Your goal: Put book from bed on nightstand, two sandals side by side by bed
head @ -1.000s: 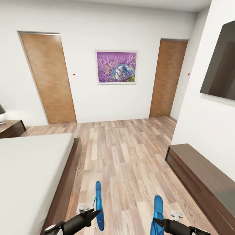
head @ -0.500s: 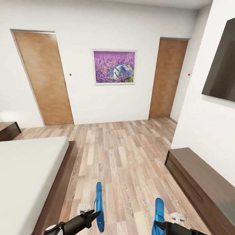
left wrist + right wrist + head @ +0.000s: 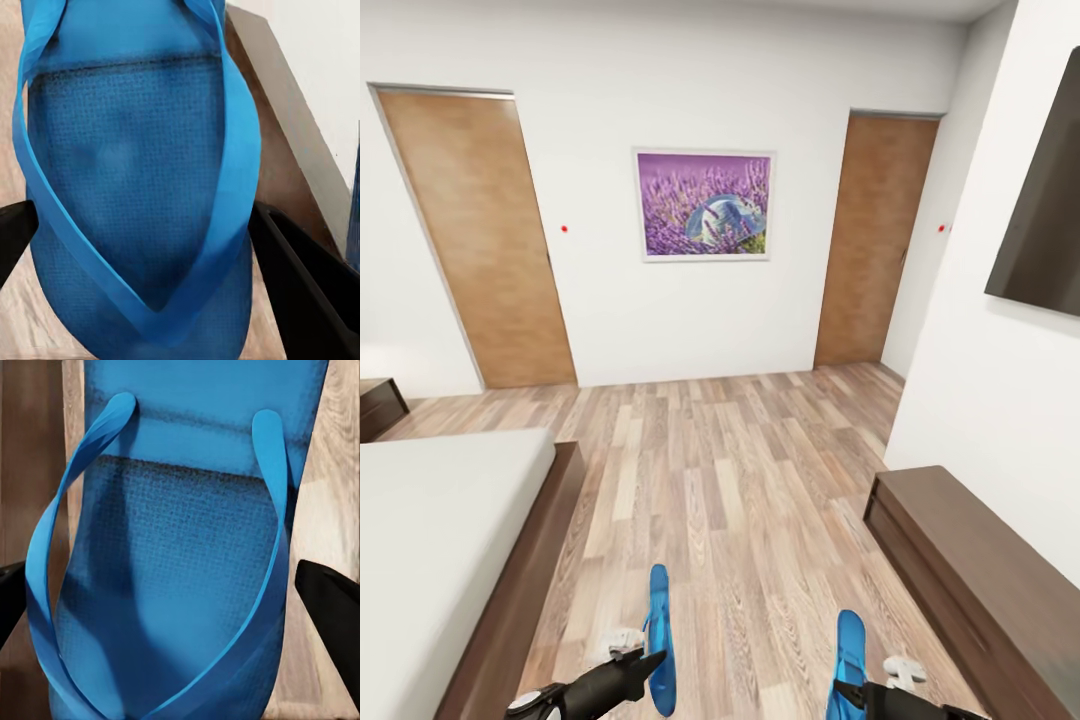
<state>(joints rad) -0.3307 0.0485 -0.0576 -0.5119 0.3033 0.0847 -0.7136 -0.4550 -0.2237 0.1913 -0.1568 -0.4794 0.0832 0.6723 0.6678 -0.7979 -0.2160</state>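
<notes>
Two bright blue sandals hang above the wood floor, one in each gripper. My left gripper is shut on the left sandal, which stands on edge close to the bed's dark frame. My right gripper is shut on the right sandal. Up close, the left sandal sits between dark fingers. In the right wrist view the other sandal lies between fingers. One nightstand peeks in at the far left by the wall. The book is out of view.
A long dark bench runs along the right wall under a wall-mounted TV. Two brown doors and a purple picture are on the far wall. Wood floor stretches between bed and bench.
The whole picture has shifted: the bed and nightstand slid toward the left edge, so the camera moved. Both grippers still hold their sandals the same way.
</notes>
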